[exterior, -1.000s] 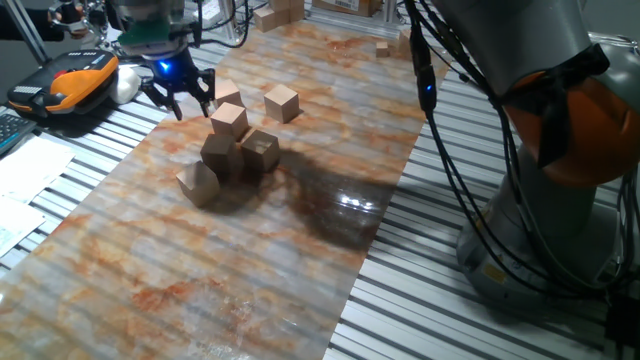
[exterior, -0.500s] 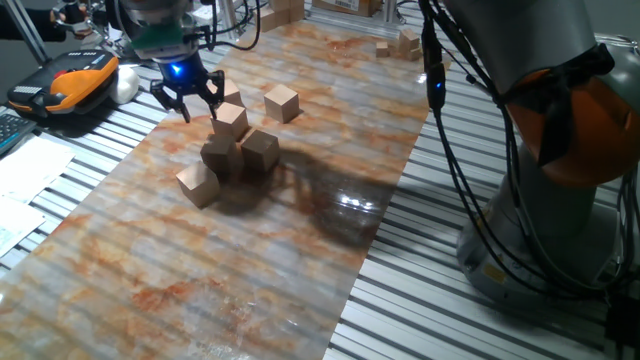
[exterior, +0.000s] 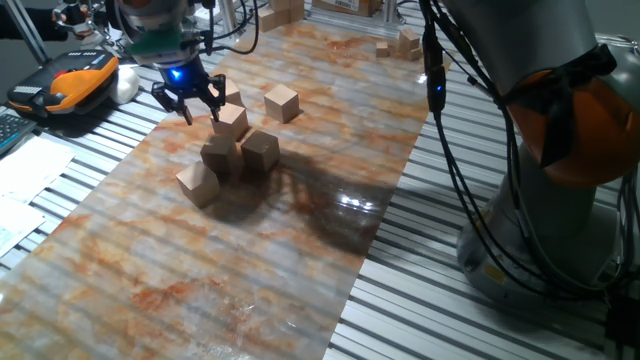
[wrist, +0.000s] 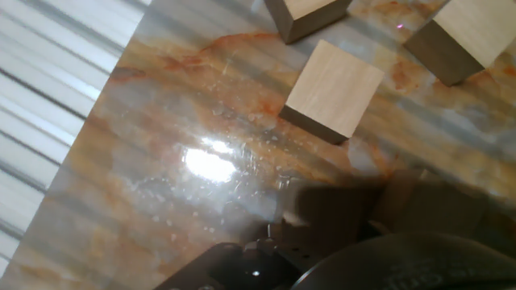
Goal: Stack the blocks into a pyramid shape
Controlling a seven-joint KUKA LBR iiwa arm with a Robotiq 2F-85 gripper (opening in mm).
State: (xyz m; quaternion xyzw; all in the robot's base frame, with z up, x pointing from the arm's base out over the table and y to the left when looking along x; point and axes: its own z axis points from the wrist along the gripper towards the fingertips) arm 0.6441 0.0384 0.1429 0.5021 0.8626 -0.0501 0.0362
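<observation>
Six light-tan wooden blocks lie on the marbled mat (exterior: 250, 260). One block (exterior: 231, 121) sits behind another (exterior: 219, 156), with a block (exterior: 261, 148) against it on the right and one (exterior: 199, 185) in front left. A lone block (exterior: 281, 101) sits further back, and one (exterior: 230, 96) is partly hidden behind the gripper. My gripper (exterior: 188, 101) hovers open and empty just left of the cluster's rear block. The hand view shows a block (wrist: 333, 89) below, and two more at the top edge (wrist: 305, 12) and top right (wrist: 463, 32).
An orange and black device (exterior: 75, 80) and papers (exterior: 30, 170) lie left of the mat on the slatted table. The arm's base (exterior: 560, 150) and cables (exterior: 440, 110) stand at the right. Small wooden pieces (exterior: 400, 42) lie far back.
My gripper has moved a little to the right, closer to the rear block of the cluster. The blocks have not visibly moved.
</observation>
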